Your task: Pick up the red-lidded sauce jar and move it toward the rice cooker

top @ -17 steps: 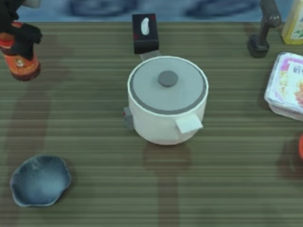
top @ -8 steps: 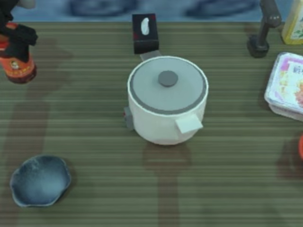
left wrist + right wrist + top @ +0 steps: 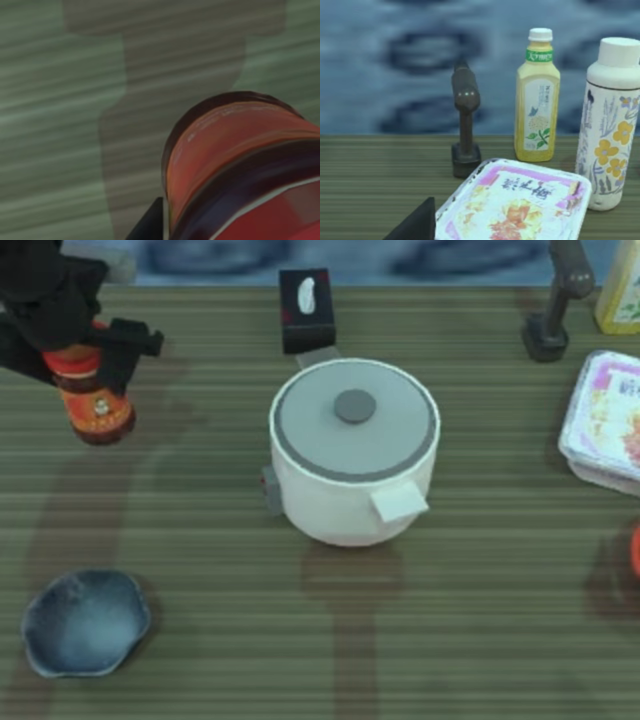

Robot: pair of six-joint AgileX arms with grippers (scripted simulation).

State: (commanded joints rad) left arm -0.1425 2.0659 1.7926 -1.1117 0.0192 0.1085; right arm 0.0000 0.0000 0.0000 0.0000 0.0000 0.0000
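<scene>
The red-lidded sauce jar (image 3: 96,405) hangs tilted over the table's far left, and my left gripper (image 3: 72,352) is shut on it near its orange-red lid. In the left wrist view the jar (image 3: 240,160) fills the lower right of the frame, with one dark finger (image 3: 150,225) against its side and the jar's shadow on the table below. The rice cooker (image 3: 353,448), white with a grey-ringed lid and dark knob, stands at the table's middle, well to the right of the jar. My right arm is out of the top view; only one dark fingertip (image 3: 417,225) shows in its wrist view.
A black tissue box (image 3: 306,308) sits just behind the cooker. A crinkled blue-grey bowl (image 3: 85,622) lies front left. At the right stand a dark hand tool (image 3: 555,300), a yellow bottle (image 3: 536,95), a flowered white bottle (image 3: 612,125) and a sealed food tray (image 3: 605,420).
My left gripper has carried the jar to the right, toward the rice cooker, and slightly toward the front. Nothing else has moved.
</scene>
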